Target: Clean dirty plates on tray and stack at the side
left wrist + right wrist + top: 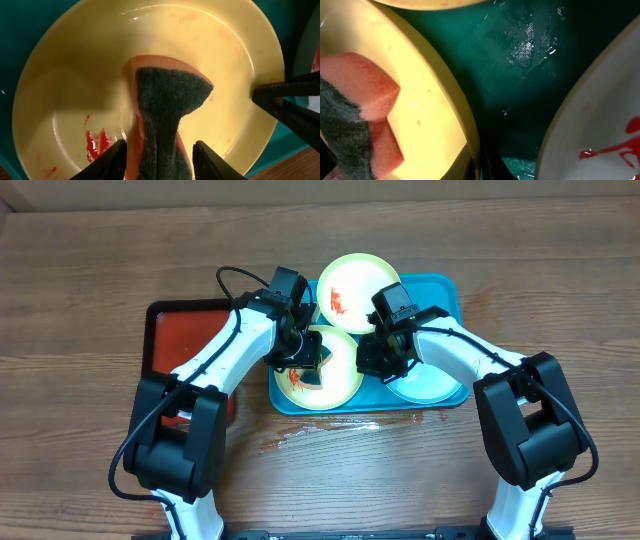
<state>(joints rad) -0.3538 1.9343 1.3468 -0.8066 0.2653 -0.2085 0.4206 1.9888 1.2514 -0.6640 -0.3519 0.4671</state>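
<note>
The turquoise tray [450, 288] holds three plates. A yellow-green plate [352, 280] with a red smear lies at the back. A second yellow-green plate [340, 385] lies at the front left, and a pale blue-white plate [430, 387] at the front right. My left gripper [305, 360] holds an orange sponge with a dark scouring side [167, 105] and presses it onto the front-left plate [70, 75]. Red smears [95, 144] remain beside the sponge. My right gripper [375, 365] pinches that plate's right rim [470, 125]. The pale plate [600, 125] carries a red smear.
A smaller red tray with a black rim [178, 338] lies left of the turquoise tray, under my left arm. A wet patch [320, 430] shines on the wooden table in front of the tray. The tray floor [520, 65] is wet.
</note>
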